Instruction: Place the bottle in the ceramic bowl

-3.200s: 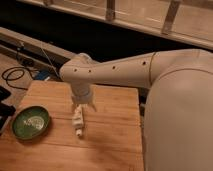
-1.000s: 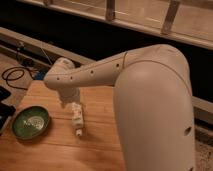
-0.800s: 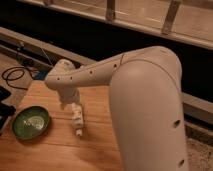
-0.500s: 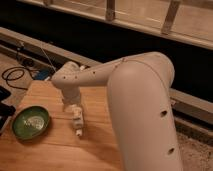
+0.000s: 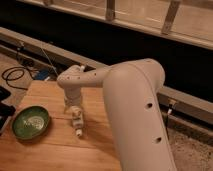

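- While the large white robot arm (image 5: 131,95) bends down from 3 o'clock over the pale wooden bench (image 5: 45,155), its end effector (image 5: 73,106) hangs near the middle of the boards, pointing downward.
- The end effector's jaws stand wide, right above the upper end of the bottle; whether a finger touches the bottle I cannot tell.
- The small whitish-cream bottle with a narrow neck (image 5: 77,121) lies on its side on the bench, directly at 6 o'clock from the end effector, its thin end toward 6 o'clock.
- The bottle rests on the wood, outside the bowl.
- The round shallow green-glazed ceramic bowl with a pale mottled centre (image 5: 21,131) sits on the bench at 9 o'clock from the bottle, near it but apart.
- A coiled black cable (image 5: 12,75) lies on the floor off the bench at 10 o'clock.
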`<state>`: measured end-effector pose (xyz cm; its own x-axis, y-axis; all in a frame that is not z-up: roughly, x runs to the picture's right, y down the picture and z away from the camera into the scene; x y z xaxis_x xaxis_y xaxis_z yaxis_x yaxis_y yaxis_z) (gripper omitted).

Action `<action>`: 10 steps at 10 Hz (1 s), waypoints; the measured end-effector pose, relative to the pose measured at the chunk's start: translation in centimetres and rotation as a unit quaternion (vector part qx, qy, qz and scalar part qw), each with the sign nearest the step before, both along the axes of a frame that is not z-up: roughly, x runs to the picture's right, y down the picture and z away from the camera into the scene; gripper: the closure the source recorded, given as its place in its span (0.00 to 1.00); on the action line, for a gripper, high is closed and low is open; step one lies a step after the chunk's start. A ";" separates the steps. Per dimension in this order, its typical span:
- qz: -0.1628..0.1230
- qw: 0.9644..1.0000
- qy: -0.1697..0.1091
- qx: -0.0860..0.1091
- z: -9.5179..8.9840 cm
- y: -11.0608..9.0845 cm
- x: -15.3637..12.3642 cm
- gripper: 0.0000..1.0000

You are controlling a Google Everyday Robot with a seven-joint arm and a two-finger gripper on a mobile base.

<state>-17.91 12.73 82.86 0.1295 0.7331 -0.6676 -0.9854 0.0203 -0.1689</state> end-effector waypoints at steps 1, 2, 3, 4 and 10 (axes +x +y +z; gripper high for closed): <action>0.000 1.000 0.000 0.000 0.0 0.0 0.0 0.35; 0.000 1.000 0.000 0.000 0.0 0.1 0.0 0.35; -0.003 1.000 0.011 0.002 0.1 0.1 0.1 0.35; -0.023 0.999 0.041 0.007 0.2 0.3 0.2 0.35; -0.096 0.984 0.148 0.014 1.1 1.4 1.1 0.35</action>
<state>-16.85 14.09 83.98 0.0702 0.7323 -0.6774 -0.9691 0.2109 0.1276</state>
